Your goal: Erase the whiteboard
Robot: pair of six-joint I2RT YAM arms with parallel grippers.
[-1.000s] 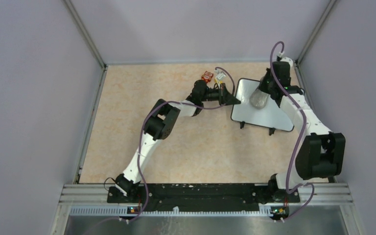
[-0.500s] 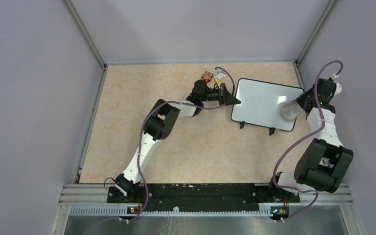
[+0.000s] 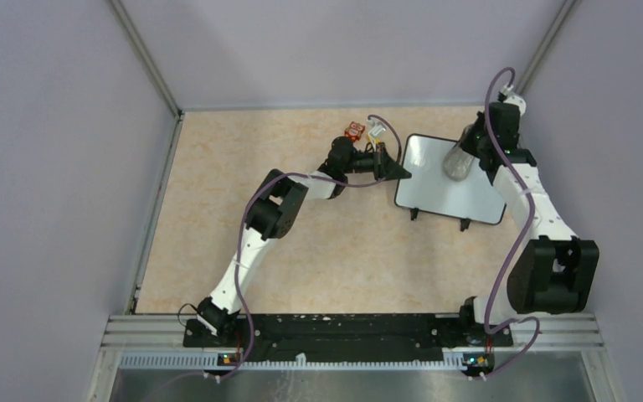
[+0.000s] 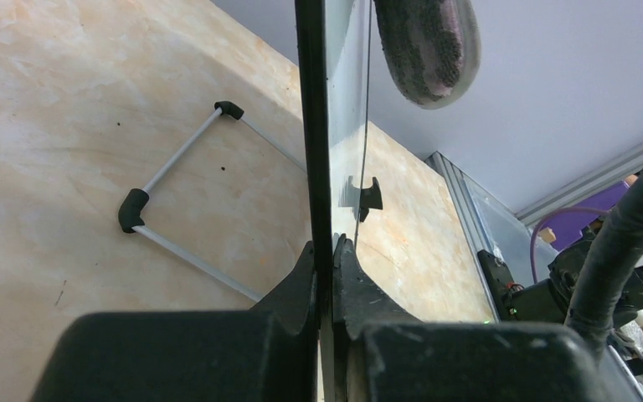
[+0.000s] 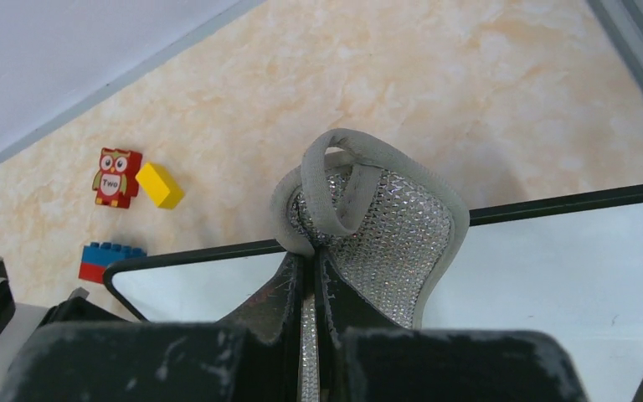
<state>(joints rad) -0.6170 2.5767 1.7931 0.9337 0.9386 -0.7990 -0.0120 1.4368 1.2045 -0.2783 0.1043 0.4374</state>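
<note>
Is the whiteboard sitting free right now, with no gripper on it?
No, the left gripper is clamped shut on the black frame edge of the whiteboard.

The left hand (image 4: 325, 251) pinches the whiteboard (image 4: 312, 126) by its black frame, seen edge-on and upright. Right of the board, a grey cloth (image 4: 427, 50) hangs beside its glossy face. Left of it, a wire stand (image 4: 180, 155) lies on the table (image 4: 59, 117).

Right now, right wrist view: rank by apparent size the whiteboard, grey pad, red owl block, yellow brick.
1. whiteboard, largest even though cropped by the frame.
2. grey pad, but it sits nearest the camera, so it looks inflated.
3. red owl block.
4. yellow brick, roughly half the size of the owl block.
</note>
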